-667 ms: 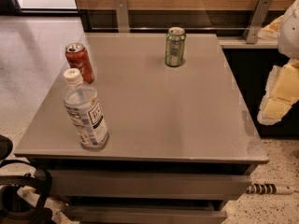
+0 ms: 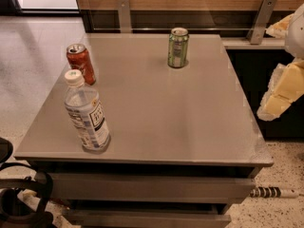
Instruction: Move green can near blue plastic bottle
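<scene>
unchanged: green can point(image 2: 178, 48) far, well apart from blue plastic bottle point(image 2: 88, 115) near left. gripper point(image 2: 281, 94) at right edge, open. move not begun.

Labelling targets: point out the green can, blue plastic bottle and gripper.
green can point(image 2: 178, 49): camera view, label band.
blue plastic bottle point(image 2: 90, 120): camera view, printed label.
gripper point(image 2: 23, 196): camera view, lower left corner, its dark middle.

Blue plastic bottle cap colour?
White cap, camera view. Claw low at bottom left, away from it.
</scene>
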You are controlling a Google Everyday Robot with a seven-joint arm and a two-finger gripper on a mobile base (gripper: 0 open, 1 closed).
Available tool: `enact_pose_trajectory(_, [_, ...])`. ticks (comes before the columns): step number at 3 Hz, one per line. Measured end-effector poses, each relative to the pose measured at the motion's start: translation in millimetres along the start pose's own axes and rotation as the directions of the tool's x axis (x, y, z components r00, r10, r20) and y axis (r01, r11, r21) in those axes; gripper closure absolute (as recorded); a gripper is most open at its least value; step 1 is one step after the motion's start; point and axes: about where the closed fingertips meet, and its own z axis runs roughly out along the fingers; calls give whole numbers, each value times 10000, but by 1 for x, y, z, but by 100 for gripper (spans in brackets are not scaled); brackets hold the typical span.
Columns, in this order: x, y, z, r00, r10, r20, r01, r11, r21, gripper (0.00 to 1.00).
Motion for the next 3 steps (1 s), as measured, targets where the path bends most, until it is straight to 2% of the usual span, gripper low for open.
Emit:
enact_pose_trajectory(1, [8,-28,14,9875,989,1227,-1096,9904,838,0])
enact_pose_trajectory(2, [11,-67,22,9447,1840,2715,-2285,9631,1424,0])
enact_pose_trajectory(3, [6,-102,38,8749,2512,4141,-3316,9338,1343,0])
